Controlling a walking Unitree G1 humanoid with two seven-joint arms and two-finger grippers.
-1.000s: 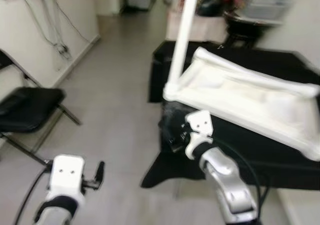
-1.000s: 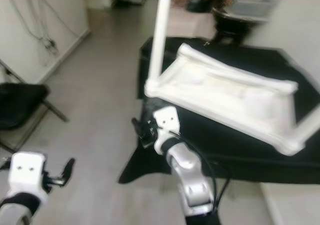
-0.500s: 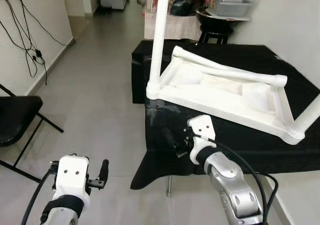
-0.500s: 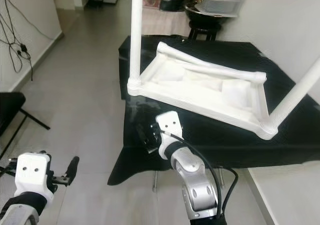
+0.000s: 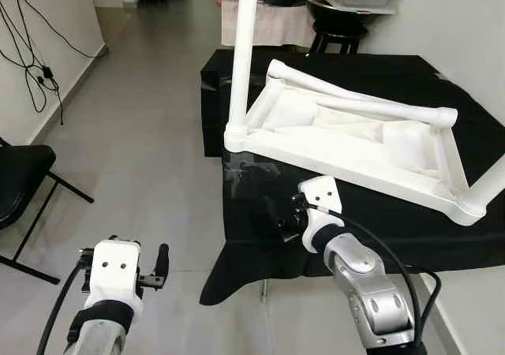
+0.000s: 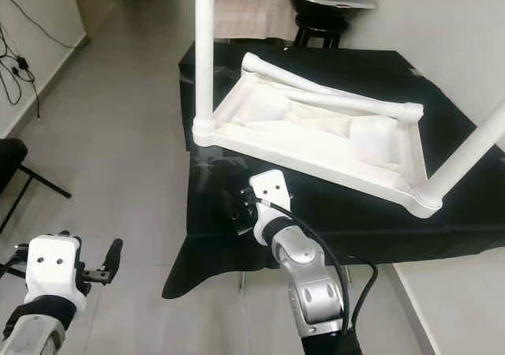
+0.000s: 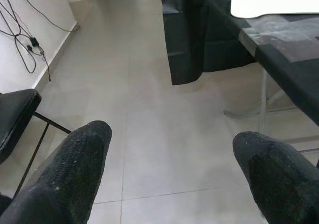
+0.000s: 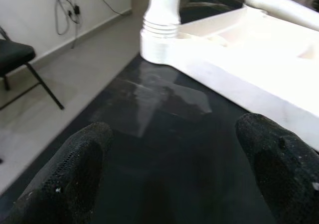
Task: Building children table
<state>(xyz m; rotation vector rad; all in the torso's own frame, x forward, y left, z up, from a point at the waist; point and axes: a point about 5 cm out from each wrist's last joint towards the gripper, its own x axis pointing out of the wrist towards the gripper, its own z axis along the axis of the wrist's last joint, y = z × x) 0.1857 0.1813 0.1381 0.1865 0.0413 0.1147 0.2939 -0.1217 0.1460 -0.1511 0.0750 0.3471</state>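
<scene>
A white children's table (image 5: 347, 162) lies upside down on a table draped in black cloth (image 5: 371, 229). One white leg (image 5: 241, 55) stands up from its near-left corner, and another (image 6: 469, 154) rises slanted from the near-right corner. My right gripper (image 5: 276, 222) hovers open over the cloth's near-left part, a short way in front of that corner leg (image 8: 162, 15), with nothing between its fingers (image 8: 75, 174). My left gripper (image 5: 162, 260) is held open high over the grey floor, left of the table, holding nothing.
A black folding chair (image 5: 20, 189) stands at the left by the wall with dangling cables (image 5: 39, 63). A shiny tape patch (image 5: 248, 170) marks the cloth near the corner leg. A dark stool (image 5: 347, 16) and boxes sit behind the table. Open floor lies to the left.
The whole picture has shifted and sharpened as the camera moved and drew a little closer to the table. Both arms keep about the same pose.
</scene>
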